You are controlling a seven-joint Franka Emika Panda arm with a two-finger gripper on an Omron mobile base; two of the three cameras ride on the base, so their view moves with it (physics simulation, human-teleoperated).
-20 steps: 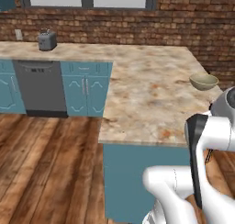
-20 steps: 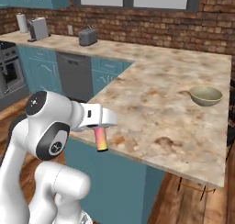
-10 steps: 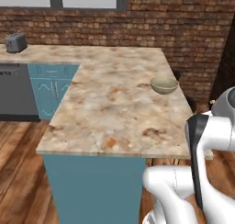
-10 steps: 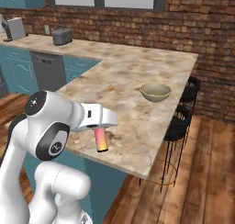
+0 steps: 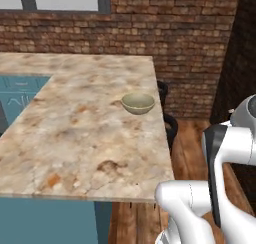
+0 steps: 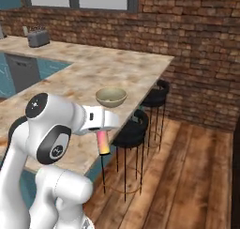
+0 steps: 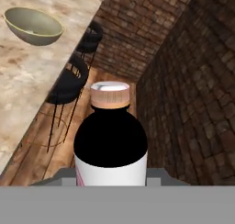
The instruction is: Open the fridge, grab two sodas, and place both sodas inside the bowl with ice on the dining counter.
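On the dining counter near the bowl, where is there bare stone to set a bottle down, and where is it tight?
The dining counter is bare nearly all around the bowl: a wide patch toward the near edge, another toward the brick wall. It is tight between the bowl and the stool-side edge, a narrow strip above the black stools. The claw holds a bottle off that edge.

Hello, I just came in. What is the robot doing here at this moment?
The robot arm carries a soda bottle in its pincer, held beside the dining counter and not yet over it. In the hand view the bottle sits close to the camera. The bowl stands near the counter's edge, above two black stools. The bottle is not yet in the bowl.
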